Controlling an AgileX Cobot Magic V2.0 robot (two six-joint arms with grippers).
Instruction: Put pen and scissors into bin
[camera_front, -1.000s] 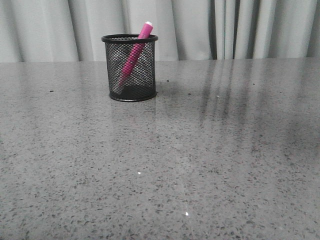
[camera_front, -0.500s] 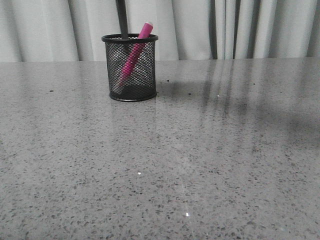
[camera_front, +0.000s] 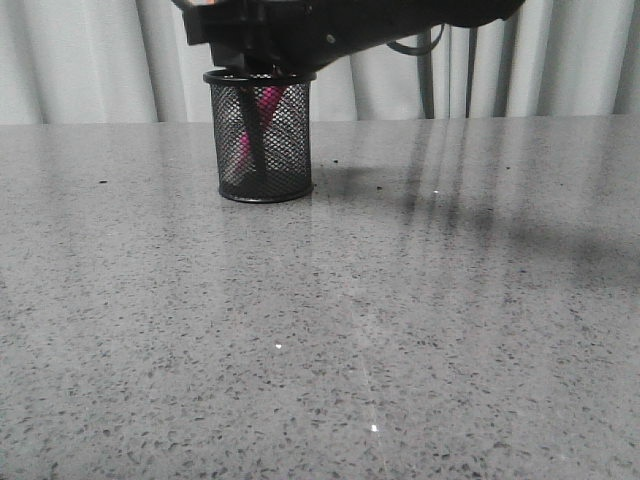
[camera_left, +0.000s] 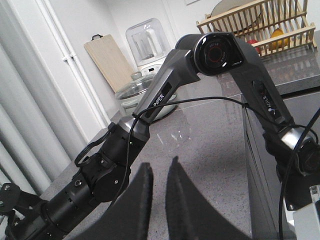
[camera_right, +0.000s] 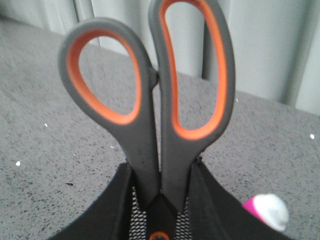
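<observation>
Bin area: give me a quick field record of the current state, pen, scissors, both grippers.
bin: upright on the table, slightly left of centre
pen: inside the bin, white tip at the rim
scissors: blades down in the bin, handles up
right gripper: shut on the scissors, over the bin
left gripper: nearly closed, holds nothing, away from the bin
task: scissors not yet released

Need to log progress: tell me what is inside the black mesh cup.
Inside the black wire-mesh cup: the magenta pen and the grey, orange-lined scissors' blades. Blade tips are obscured.
</observation>
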